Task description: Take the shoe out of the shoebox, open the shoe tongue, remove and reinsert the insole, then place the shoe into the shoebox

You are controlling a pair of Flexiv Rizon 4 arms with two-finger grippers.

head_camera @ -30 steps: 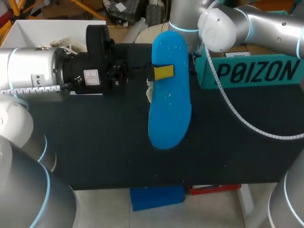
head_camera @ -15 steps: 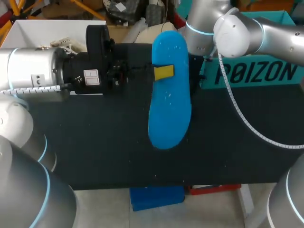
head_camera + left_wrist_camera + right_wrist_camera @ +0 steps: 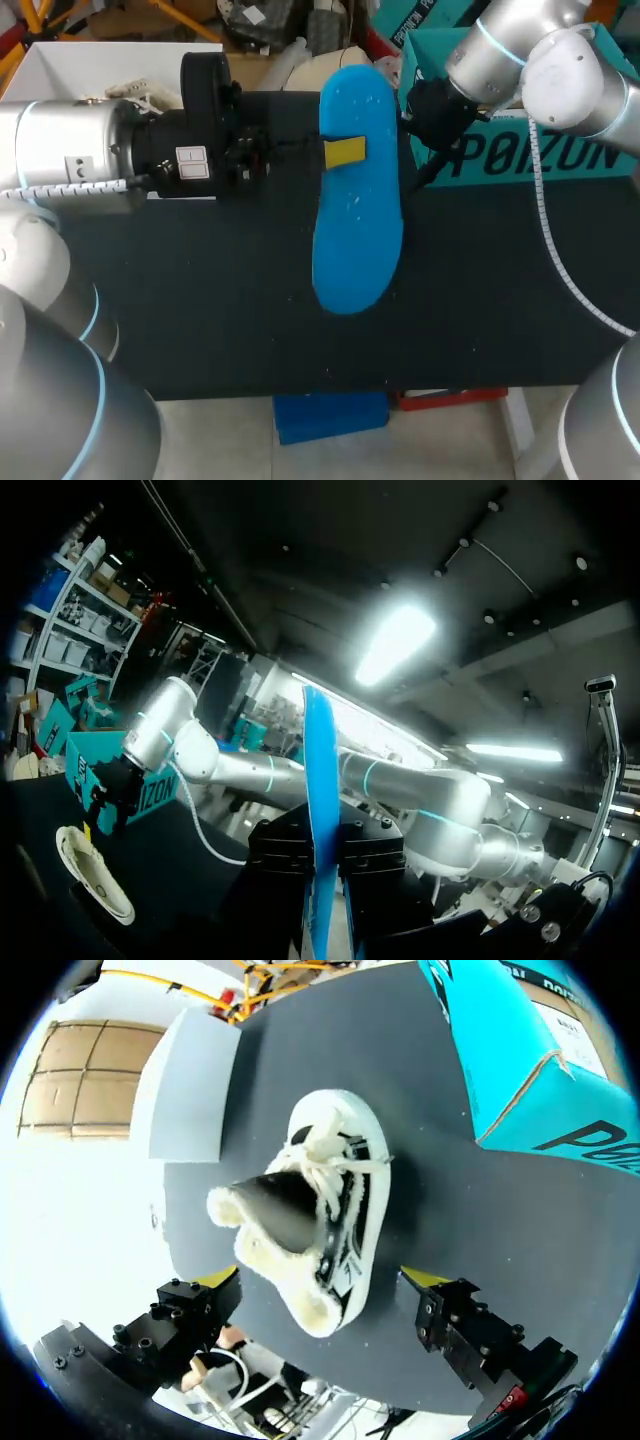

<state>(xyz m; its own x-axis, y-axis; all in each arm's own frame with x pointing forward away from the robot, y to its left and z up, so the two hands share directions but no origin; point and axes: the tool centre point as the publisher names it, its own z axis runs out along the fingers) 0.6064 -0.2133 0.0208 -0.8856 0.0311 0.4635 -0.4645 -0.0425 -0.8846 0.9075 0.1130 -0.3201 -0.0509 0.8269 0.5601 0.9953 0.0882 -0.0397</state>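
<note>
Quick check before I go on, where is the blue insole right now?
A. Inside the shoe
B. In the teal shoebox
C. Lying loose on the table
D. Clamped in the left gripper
D: the blue insole is pinched from both sides by the left gripper, seen edge-on between its fingers in the left wrist view, while the shoe sits on the table without it, under the open right gripper.

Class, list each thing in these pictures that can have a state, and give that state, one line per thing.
Insole: out of the shoe, held above the table.
Left gripper: shut on the insole.
Right gripper: open, a finger on either side of the shoe, not touching it.
Shoe: upright on the table, mouth wide open.
Shoebox: on the table beside the shoe; open or closed cannot be told.
</note>
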